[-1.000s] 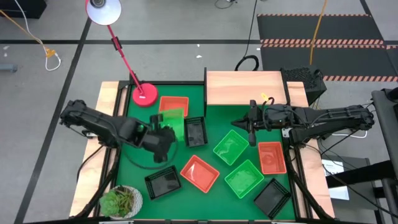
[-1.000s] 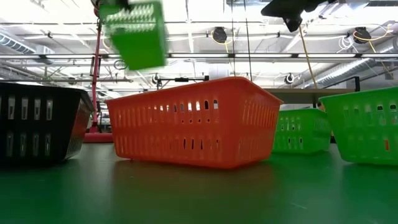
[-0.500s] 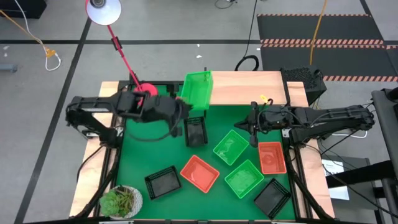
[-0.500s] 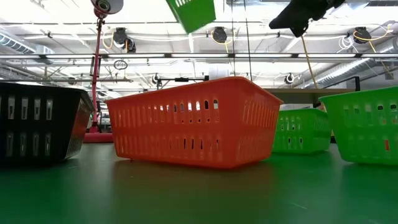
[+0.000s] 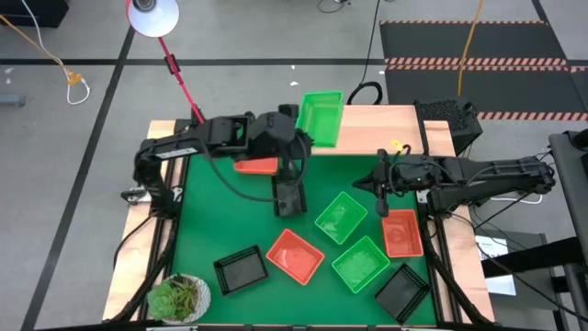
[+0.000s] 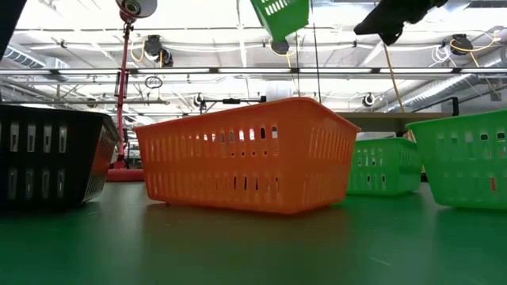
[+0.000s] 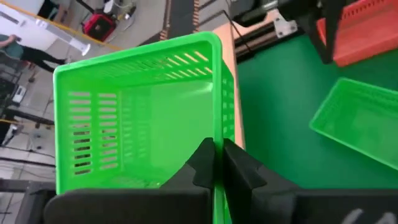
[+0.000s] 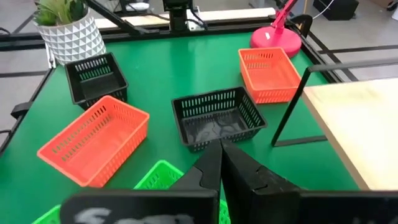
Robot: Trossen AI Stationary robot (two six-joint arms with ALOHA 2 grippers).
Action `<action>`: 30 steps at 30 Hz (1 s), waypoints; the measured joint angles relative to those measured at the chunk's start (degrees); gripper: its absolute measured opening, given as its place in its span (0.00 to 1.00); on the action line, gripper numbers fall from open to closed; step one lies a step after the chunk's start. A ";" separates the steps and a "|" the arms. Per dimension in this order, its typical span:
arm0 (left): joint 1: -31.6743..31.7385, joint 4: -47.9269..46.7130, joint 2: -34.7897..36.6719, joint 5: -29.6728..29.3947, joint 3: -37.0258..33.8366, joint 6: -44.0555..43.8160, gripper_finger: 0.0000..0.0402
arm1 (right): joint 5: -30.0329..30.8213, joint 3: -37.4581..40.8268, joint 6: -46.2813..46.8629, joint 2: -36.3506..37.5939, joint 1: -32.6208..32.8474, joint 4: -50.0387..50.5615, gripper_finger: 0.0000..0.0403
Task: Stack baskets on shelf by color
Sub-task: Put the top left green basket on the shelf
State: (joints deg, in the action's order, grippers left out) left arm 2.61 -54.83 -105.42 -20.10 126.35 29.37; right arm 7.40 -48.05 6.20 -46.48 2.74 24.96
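Note:
My left gripper is shut on a green basket, held in the air over the left end of the light-wood shelf. The low view shows this basket high up and tilted. My right gripper hangs shut over the table's right part, beside a green basket. On the green table top stand another green basket, orange baskets, and black baskets. A third orange basket is half hidden under my left arm. My left gripper pinches a side wall of the green basket at its rim, one finger inside the basket and the other outside. It reaches in from the table's left side. The basket is lifted clear and tilted.
A red lamp base with its slanting stem stands at the table's far left corner. A potted plant sits at the near left corner. The shelf's thin black legs rise at the far edge, and a black box lies past the shelf's right end.
My left gripper has carried the green basket up and toward the far right, from above the table's left middle to over the shelf's left end, turning it on the way. My right gripper has shifted slightly toward the right.

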 joint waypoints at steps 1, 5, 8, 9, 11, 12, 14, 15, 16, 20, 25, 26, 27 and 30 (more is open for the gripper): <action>0.36 -0.22 -0.61 0.02 0.91 0.28 0.04 | 0.01 0.00 0.03 0.13 0.00 0.06 0.00; 2.03 0.96 -2.32 -0.11 3.25 0.64 0.02 | 0.02 0.00 0.17 0.67 0.00 0.82 0.00; 3.55 3.09 -3.00 -0.50 4.75 -1.98 0.03 | 0.01 0.00 0.17 0.79 0.00 0.78 0.00; 4.07 3.80 -3.00 -0.54 4.99 -3.19 0.03 | 0.02 0.00 0.17 0.81 0.00 0.63 0.00; 4.92 6.28 -3.00 -0.51 5.12 -4.50 0.03 | 0.02 0.00 0.17 0.83 0.00 0.63 0.00; 5.26 7.45 -3.00 -0.47 5.13 -4.45 0.02 | 0.02 0.00 0.17 0.79 0.00 0.64 0.00; 5.83 8.81 -3.00 0.54 5.13 -4.22 0.02 | 0.02 0.00 0.02 0.79 0.00 0.62 0.00; 6.11 9.63 -3.02 1.08 5.13 -4.29 0.02 | 0.02 0.00 0.04 0.79 0.00 0.60 0.00; 6.23 10.29 -3.40 1.18 5.13 -4.47 0.02 | 0.02 0.00 0.04 0.79 0.00 0.62 0.00; 7.05 9.10 -4.95 1.11 5.13 -4.90 0.03 | 0.04 0.00 0.02 0.79 -0.02 0.59 0.00; 8.06 8.20 -7.53 1.20 5.09 -5.08 0.02 | 0.04 0.00 0.01 0.79 -0.02 0.56 0.00; 8.39 7.92 -8.02 1.19 5.10 -5.27 0.02 | 0.04 0.00 0.00 0.79 -0.02 0.58 0.00; 8.71 7.28 -8.58 1.20 5.10 -5.55 0.03 | 0.04 0.00 0.00 0.79 -0.02 0.58 0.00; 9.47 6.16 -10.47 1.05 5.09 -5.97 0.03 | 0.04 0.00 0.00 0.77 -0.02 0.60 0.00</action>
State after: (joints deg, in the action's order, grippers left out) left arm 12.08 -48.66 -115.89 -19.04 131.44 23.39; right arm 7.44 -48.05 6.20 -45.71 2.72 25.56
